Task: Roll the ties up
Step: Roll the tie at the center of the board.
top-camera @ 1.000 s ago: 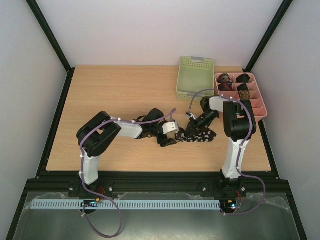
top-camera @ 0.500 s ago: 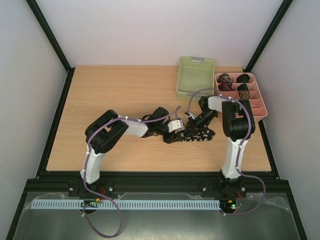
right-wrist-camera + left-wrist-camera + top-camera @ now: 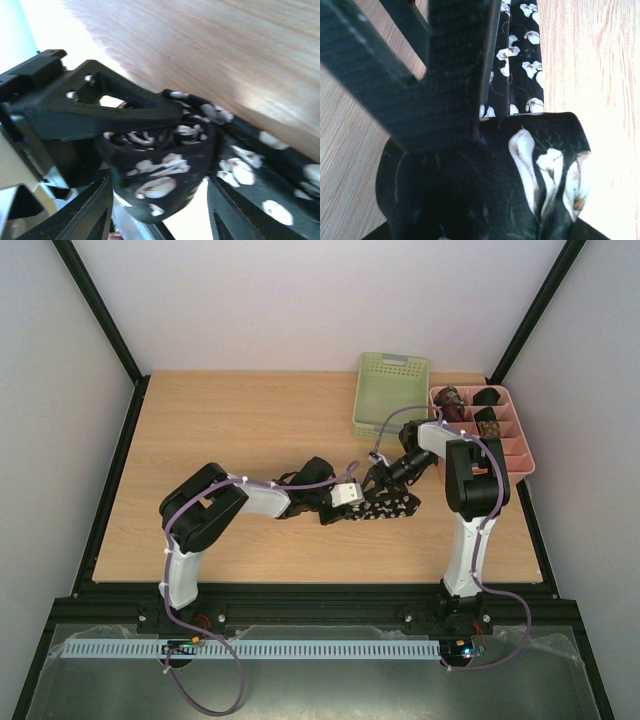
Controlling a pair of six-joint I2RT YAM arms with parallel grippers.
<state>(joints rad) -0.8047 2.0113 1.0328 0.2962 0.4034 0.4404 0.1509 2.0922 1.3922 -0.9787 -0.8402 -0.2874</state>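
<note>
Pinched the rolled end of the black tie (image 3: 388, 508) tight in the left gripper (image 3: 358, 506). Hung the right gripper (image 3: 383, 480) over the same roll, with its fingers (image 3: 92, 215) wide apart, one on each side, not squeezing. Lay on the wooden table (image 3: 220, 430), a bit right of the middle, loose part flat. Saw other small rolled ties (image 3: 455, 400) in a pink tray (image 3: 522, 452) at the far right, beside a green basket (image 3: 390, 390).

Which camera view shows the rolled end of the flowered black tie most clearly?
Right wrist: the rolled end shows its coiled layers. Left wrist has it close but partly behind a finger; top external shows it tiny.
</note>
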